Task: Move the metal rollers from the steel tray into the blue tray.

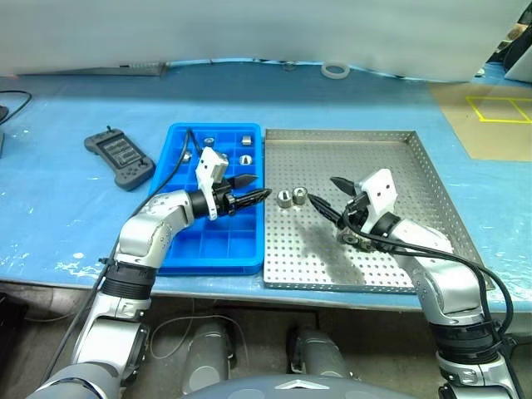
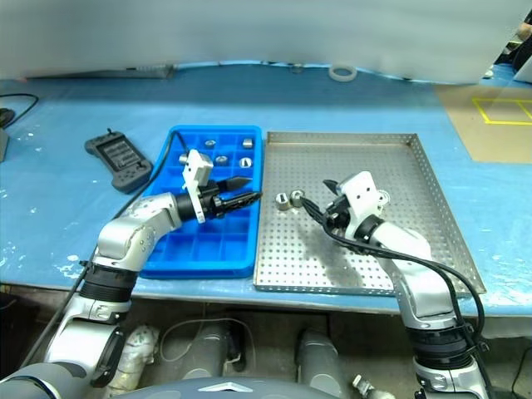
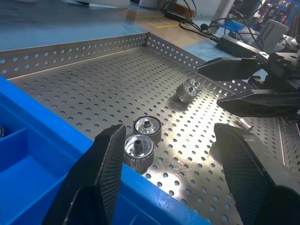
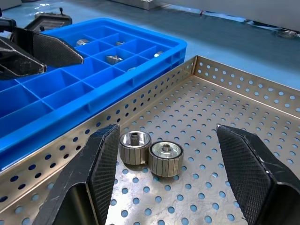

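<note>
Two metal rollers (image 1: 284,197) (image 1: 300,195) stand side by side on the steel tray (image 1: 374,158), near its left rim. A third roller (image 3: 189,88) lies on its side further in, close to the right gripper. Several more rollers (image 1: 246,159) sit in the far compartments of the blue tray (image 1: 212,241). My left gripper (image 1: 254,189) hovers open over the blue tray's right edge, pointing at the pair. From the other side my right gripper (image 1: 328,194) points at the same pair, also open. Neither holds anything.
A dark grey handheld controller (image 1: 120,158) lies on the blue table left of the blue tray. A white tape ring (image 1: 335,71) rests at the table's back edge. A brown surface with a yellow outline (image 1: 499,108) is at the far right.
</note>
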{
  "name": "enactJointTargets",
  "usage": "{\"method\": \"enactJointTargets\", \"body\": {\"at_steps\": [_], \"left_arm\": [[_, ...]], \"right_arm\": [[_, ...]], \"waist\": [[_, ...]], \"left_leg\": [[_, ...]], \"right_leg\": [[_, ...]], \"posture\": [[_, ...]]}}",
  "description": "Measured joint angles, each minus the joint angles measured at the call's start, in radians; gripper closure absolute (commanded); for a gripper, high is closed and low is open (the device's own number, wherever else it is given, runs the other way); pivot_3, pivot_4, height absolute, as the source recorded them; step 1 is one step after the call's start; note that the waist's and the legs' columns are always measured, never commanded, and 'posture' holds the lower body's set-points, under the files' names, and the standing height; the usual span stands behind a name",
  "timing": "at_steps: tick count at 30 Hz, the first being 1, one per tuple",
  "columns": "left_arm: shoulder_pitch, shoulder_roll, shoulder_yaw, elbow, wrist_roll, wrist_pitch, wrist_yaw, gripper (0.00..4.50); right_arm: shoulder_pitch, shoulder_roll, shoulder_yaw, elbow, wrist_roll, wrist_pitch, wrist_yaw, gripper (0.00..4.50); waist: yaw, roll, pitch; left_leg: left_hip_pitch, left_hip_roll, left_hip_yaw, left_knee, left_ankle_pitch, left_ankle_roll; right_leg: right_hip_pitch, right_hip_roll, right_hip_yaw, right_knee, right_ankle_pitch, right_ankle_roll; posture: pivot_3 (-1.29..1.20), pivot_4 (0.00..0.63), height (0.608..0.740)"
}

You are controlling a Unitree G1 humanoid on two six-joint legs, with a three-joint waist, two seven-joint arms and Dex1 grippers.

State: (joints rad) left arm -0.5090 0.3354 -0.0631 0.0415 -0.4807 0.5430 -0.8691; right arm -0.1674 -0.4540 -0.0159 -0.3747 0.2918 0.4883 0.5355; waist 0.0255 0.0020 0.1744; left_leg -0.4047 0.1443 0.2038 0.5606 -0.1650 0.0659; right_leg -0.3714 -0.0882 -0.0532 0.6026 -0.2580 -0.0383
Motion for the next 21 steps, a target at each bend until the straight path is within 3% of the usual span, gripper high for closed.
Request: {"method": "enactJointTargets", "body": {"at_steps": [21], "left_arm": [[-0.030, -0.025, -0.012, -0.012, -0.005, 0.021, 0.026, 1.36]], "right_arm": [[0.012, -0.025, -0.011, -0.034, 0.000, 0.032, -0.008, 1.02]], "waist": [[-0.005, 0.000, 0.000]], "left_leg": [[0.000, 0.000, 0.000, 0.000, 0.000, 0.000]], "right_leg": [[0.000, 0.000, 0.000, 0.000, 0.000, 0.000]], "posture": [[-0.16, 0.150, 0.740]]}}
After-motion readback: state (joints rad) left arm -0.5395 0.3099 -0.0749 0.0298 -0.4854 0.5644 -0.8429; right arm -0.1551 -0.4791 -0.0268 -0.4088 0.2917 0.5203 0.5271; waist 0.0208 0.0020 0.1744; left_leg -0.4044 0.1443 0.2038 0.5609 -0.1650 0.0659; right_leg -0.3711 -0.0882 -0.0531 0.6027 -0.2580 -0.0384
